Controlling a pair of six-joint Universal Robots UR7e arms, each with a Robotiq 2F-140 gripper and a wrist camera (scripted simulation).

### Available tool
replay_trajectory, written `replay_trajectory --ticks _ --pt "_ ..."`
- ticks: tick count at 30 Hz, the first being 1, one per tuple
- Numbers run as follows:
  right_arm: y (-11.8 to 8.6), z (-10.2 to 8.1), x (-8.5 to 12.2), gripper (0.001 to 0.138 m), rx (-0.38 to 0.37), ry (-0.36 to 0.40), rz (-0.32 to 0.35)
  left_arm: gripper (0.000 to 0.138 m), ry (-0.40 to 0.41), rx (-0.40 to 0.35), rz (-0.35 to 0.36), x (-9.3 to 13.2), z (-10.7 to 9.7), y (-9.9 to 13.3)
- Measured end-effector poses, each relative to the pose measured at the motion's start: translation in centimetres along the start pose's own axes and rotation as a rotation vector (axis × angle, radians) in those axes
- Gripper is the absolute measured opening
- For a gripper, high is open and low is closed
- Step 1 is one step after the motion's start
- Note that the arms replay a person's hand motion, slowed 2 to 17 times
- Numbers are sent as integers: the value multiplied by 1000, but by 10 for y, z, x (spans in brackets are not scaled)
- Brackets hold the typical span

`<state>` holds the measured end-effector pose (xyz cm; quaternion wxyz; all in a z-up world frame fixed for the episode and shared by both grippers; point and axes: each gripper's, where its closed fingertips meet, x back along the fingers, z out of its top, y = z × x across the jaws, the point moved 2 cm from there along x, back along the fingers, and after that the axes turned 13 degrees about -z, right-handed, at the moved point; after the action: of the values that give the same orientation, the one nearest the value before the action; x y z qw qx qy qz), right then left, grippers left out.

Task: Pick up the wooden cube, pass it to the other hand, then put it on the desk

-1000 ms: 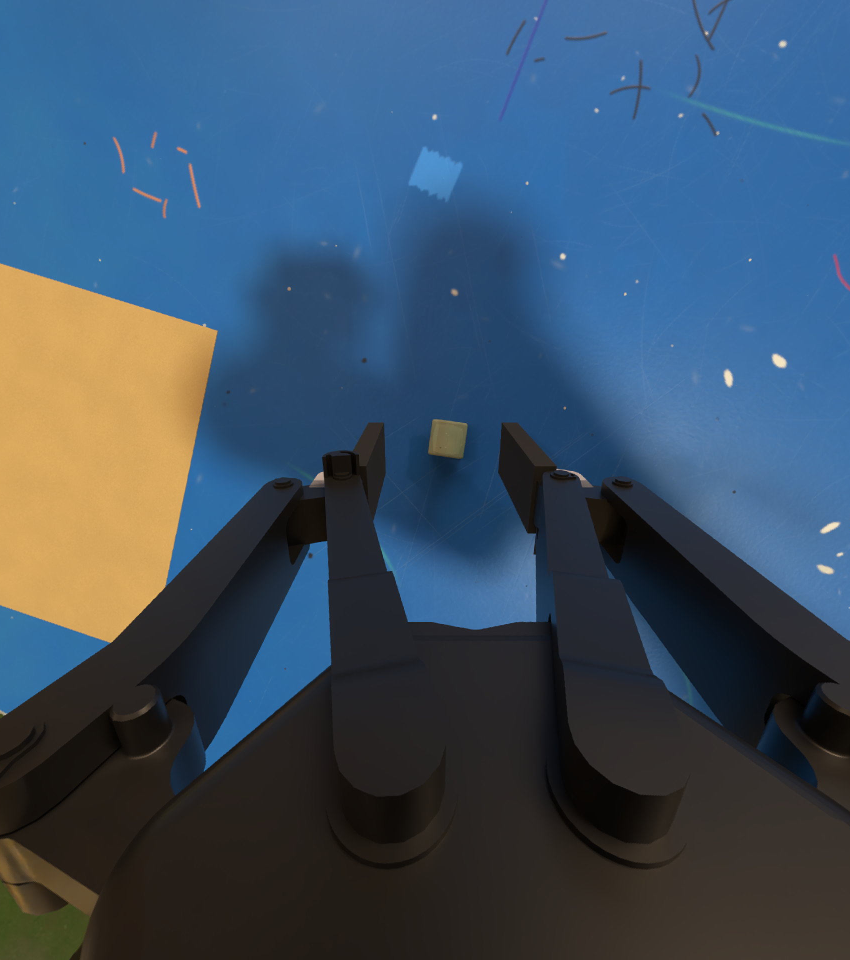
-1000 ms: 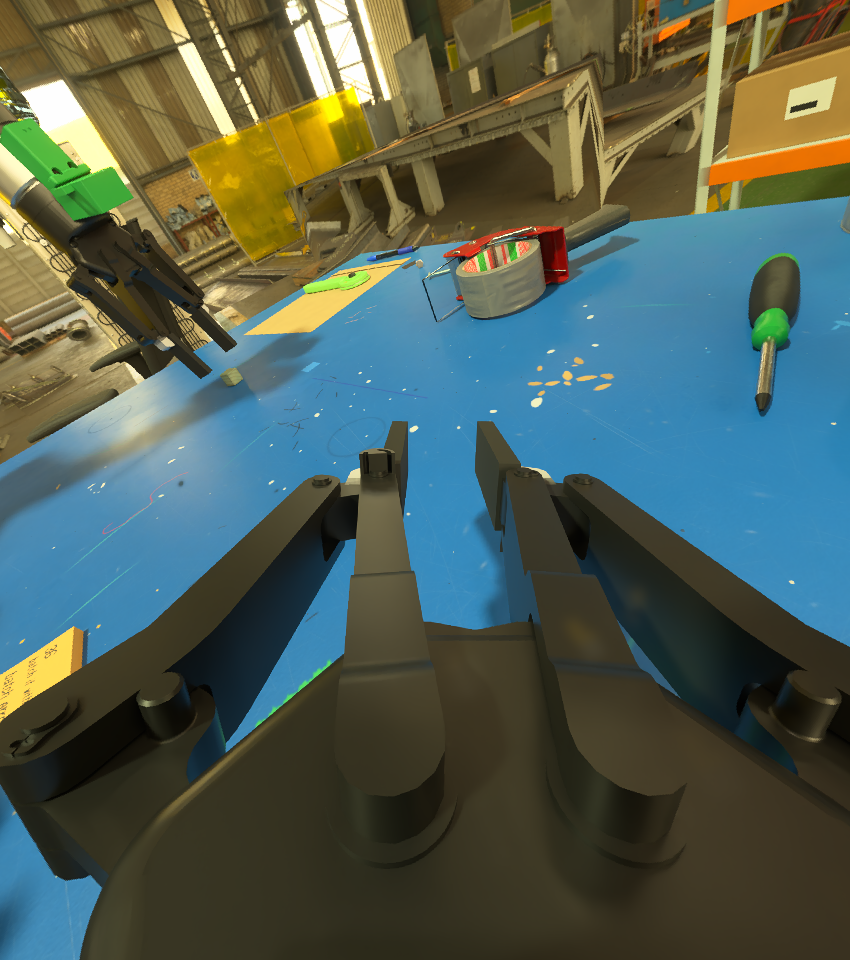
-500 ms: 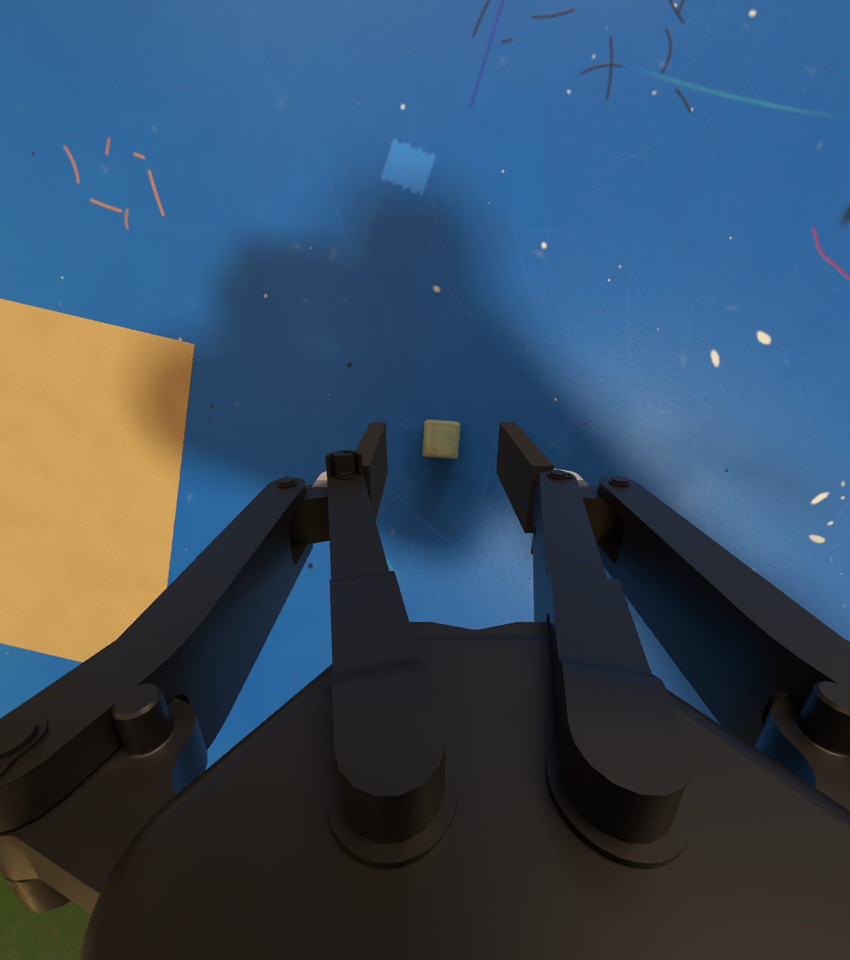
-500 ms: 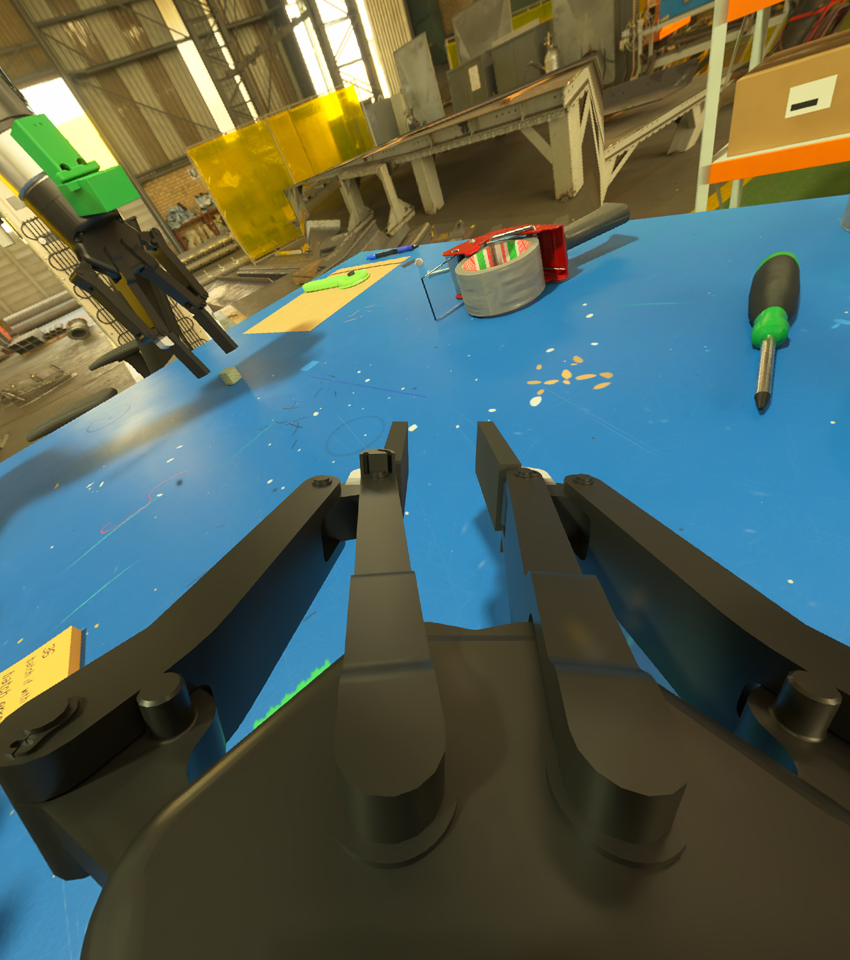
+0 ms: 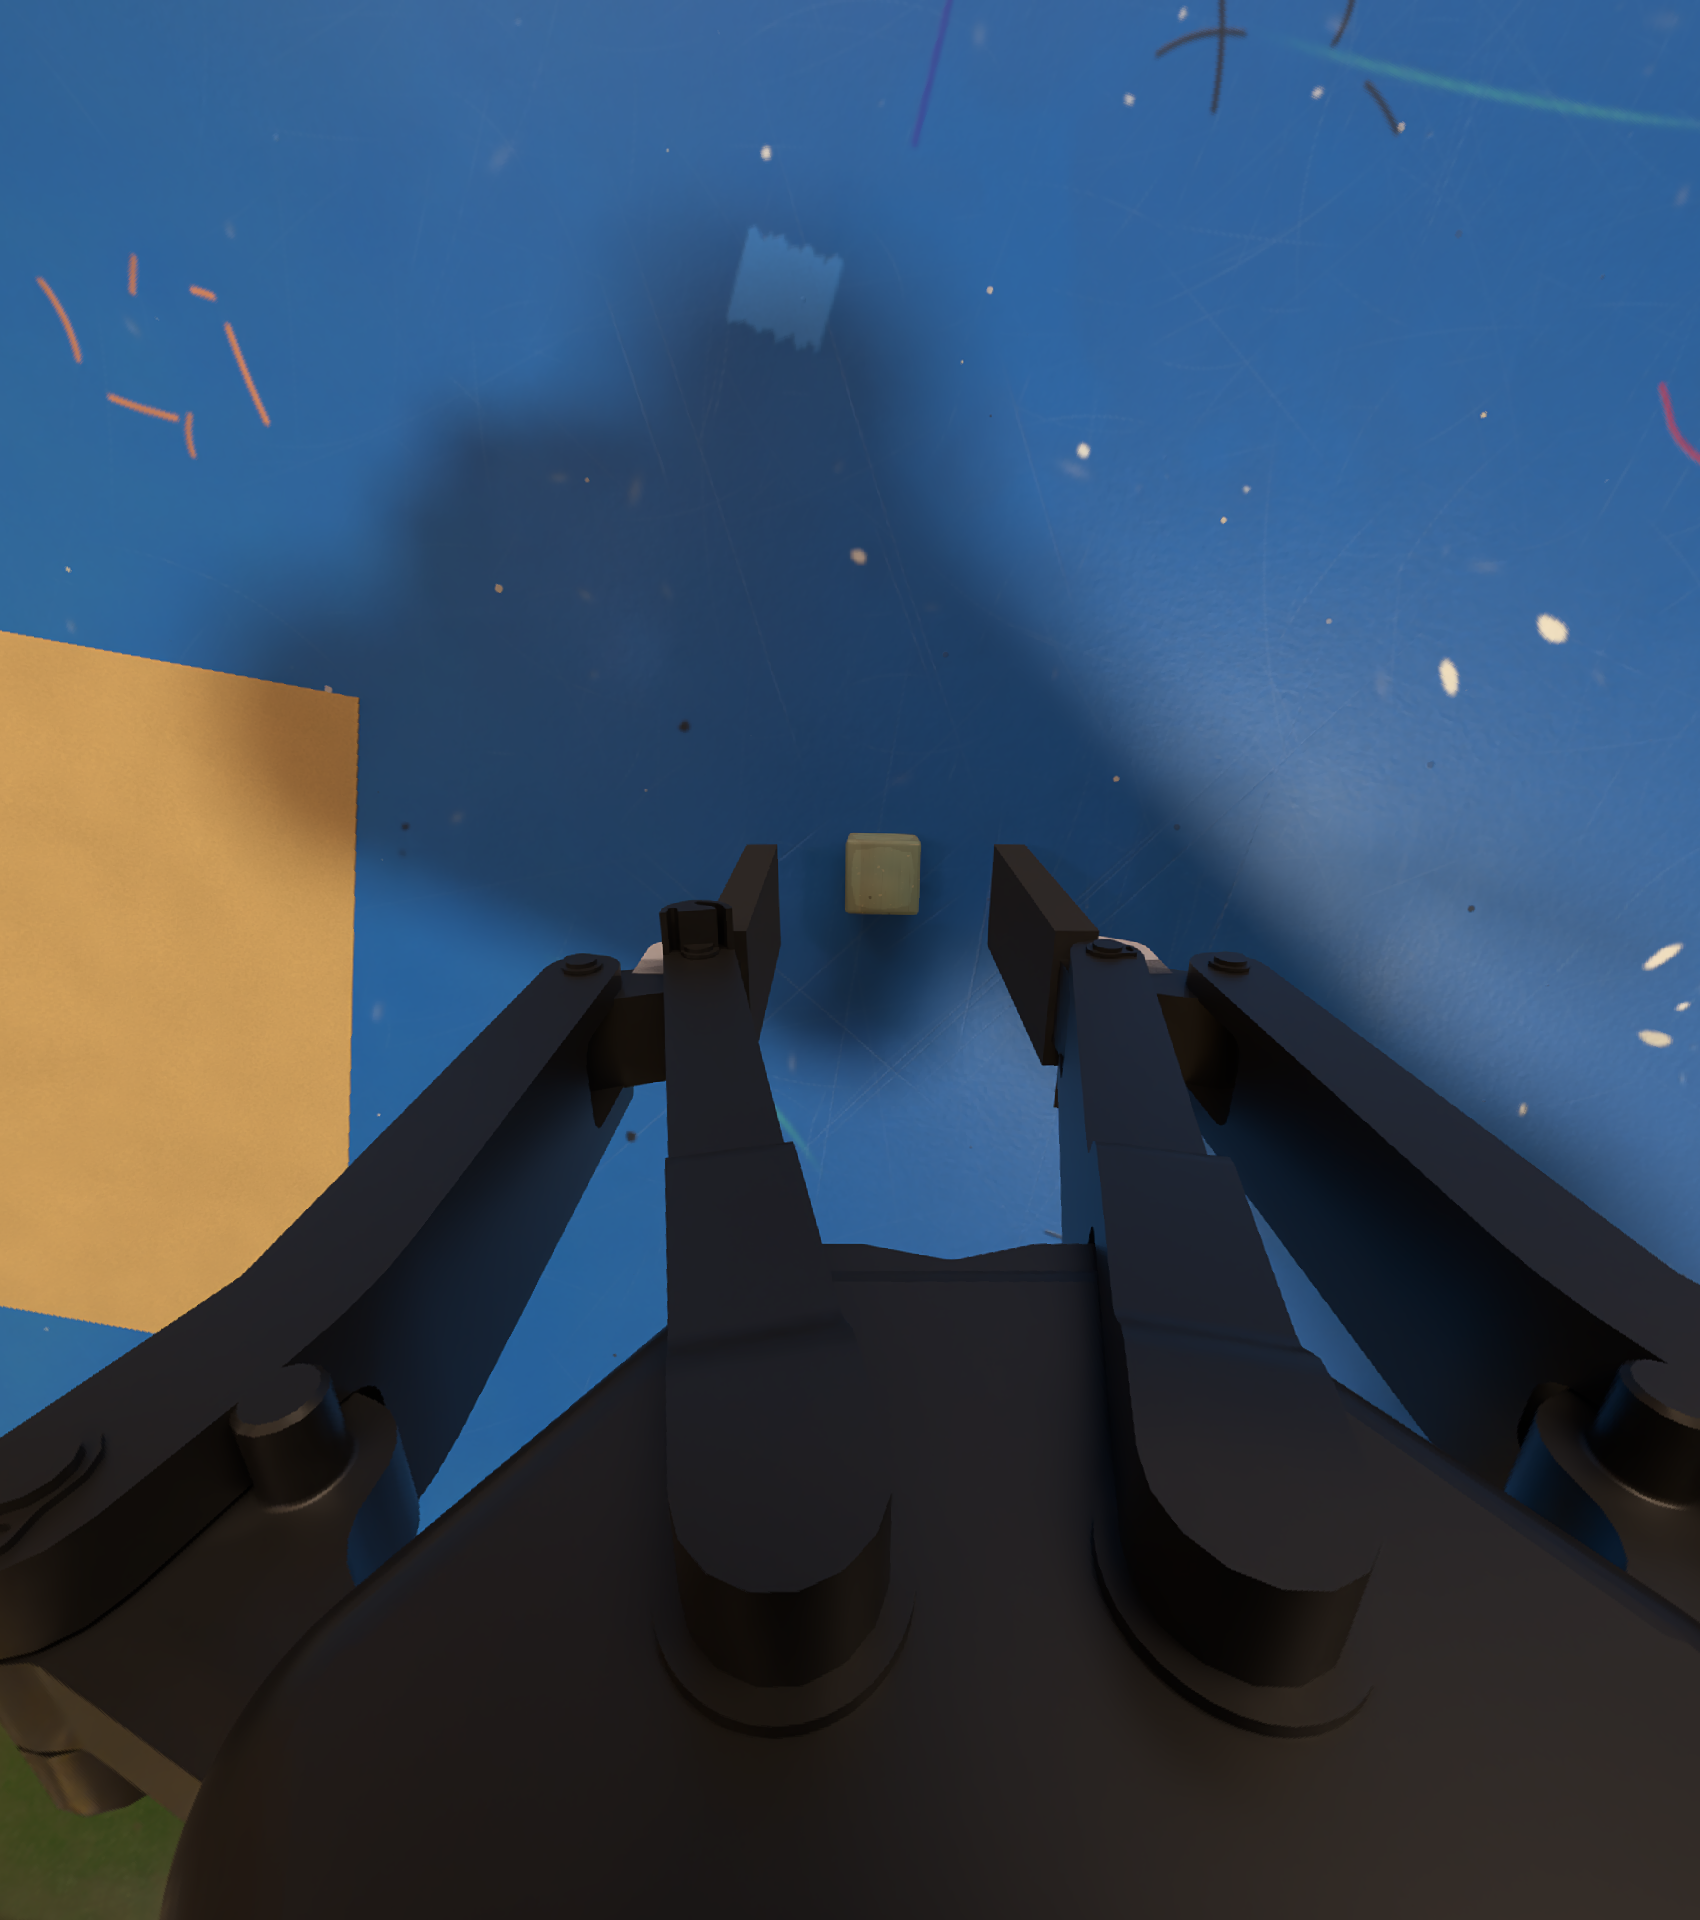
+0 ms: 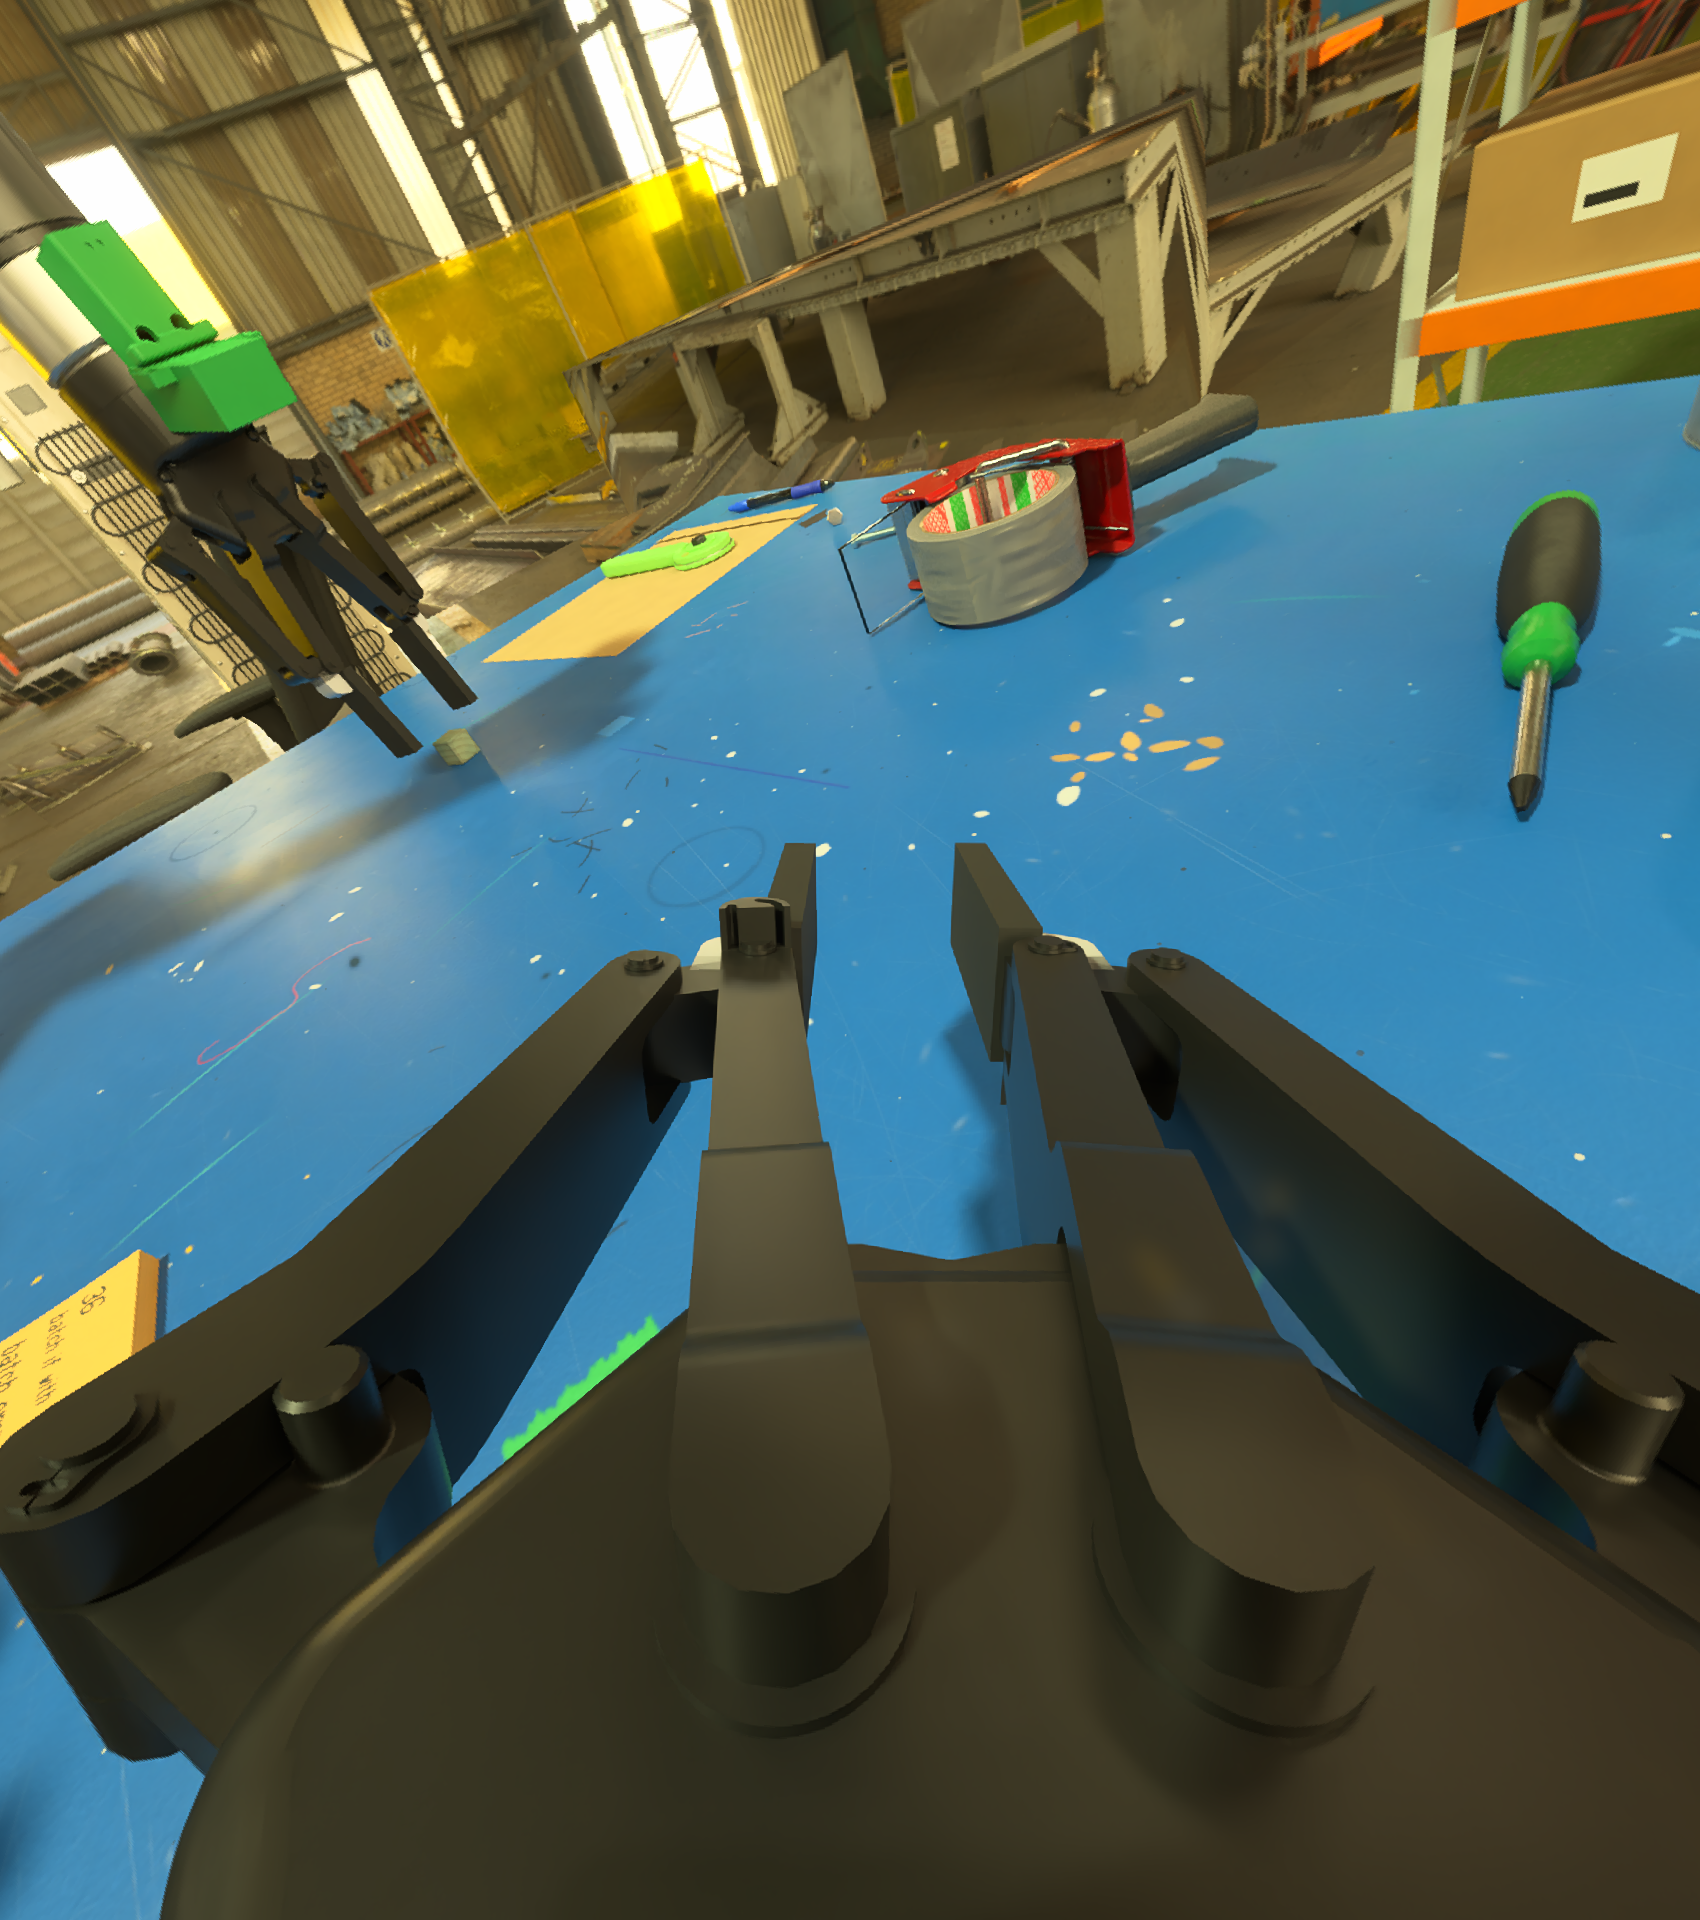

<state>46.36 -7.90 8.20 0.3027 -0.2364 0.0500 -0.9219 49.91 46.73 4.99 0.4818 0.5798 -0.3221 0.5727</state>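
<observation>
we see wooden cube (image 5: 882, 875) on blue desk (image 5: 1345, 727) centred between spread jaws of left gripper (image 5: 884, 883), untouched, right gripper (image 6: 882, 883) jaws spread, empty, well apart

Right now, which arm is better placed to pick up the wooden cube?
The left. Its open claw hangs directly over the wooden cube, which sits centred between the fingertips on the blue desk. The right claw is open too, but the cube lies far across the desk from it.
</observation>
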Motion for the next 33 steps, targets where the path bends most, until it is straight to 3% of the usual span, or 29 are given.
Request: replay_trajectory --ticks 13,21,33 --pt "1 -1 -1 35 -1 -5 0 41 -19 -6 -9 -3 2 -3" --pt "1 -1 -1 35 -2 -6 -2 20 -27 -5 -26 -6 2 -3" --pt "2 -1 0 35 -14 -4 5 20 -37 15 -17 -3 1 -4"
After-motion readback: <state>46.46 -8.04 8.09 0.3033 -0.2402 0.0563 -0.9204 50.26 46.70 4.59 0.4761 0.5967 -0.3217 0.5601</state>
